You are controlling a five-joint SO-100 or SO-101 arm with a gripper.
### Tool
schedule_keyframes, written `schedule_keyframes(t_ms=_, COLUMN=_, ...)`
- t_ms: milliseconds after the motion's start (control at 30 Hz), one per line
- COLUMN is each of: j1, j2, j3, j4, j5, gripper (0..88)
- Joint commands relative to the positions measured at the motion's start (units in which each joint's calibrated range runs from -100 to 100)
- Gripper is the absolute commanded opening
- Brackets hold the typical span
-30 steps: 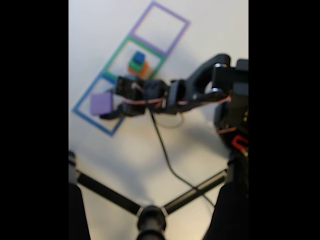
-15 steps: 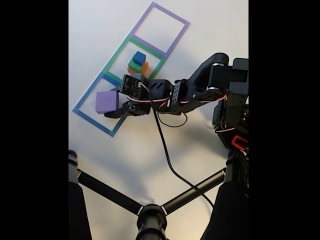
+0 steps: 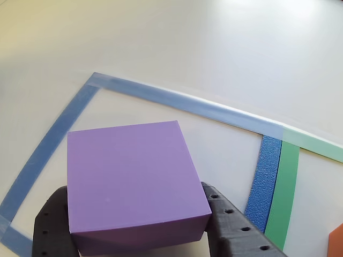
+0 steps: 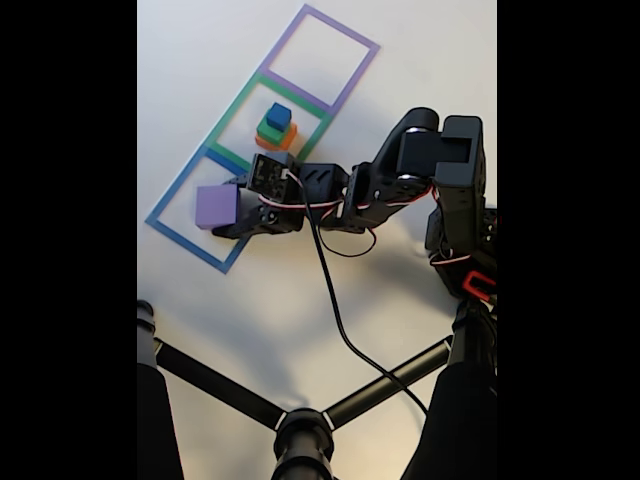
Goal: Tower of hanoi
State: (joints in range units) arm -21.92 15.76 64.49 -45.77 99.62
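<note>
The gripper, clamped on the purple block, has kept it over the blue tape square since half a second ago, suggesting it is being set down there.

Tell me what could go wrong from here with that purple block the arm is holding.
The tool grips the purple block only along its lower edges, and the block looks tilted, so it might slip or land askew in the blue tape square. The stack of blue, green and orange blocks stands close beside the arm in the fixed view; a swing could knock it.
</note>
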Motion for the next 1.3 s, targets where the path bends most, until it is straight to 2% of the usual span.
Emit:
schedule_keyframes(t_ms=0, j1=-0.2, j2=0.4, j3=-2.2, j4=-1.8, j5=0.4, gripper=14.9)
schedule_keyframes(t_ms=200, j1=0.1, j2=2.6, j3=-3.9, j4=-2.9, j5=0.4, gripper=16.5)
schedule_keyframes(t_ms=367, j1=0.4, j2=2.8, j3=-3.8, j4=-3.1, j5=0.4, gripper=23.2)
schedule_keyframes(t_ms=633, j1=1.0, j2=2.8, j3=-3.8, j4=-3.1, j5=0.4, gripper=29.0)
schedule_keyframes(t_ms=933, j1=0.8, j2=-0.1, j3=-4.0, j4=-1.9, j5=0.4, gripper=30.5)
schedule_keyframes(t_ms=1267, j1=-2.0, j2=-11.5, j3=-7.7, j4=9.1, j5=0.4, gripper=27.8)
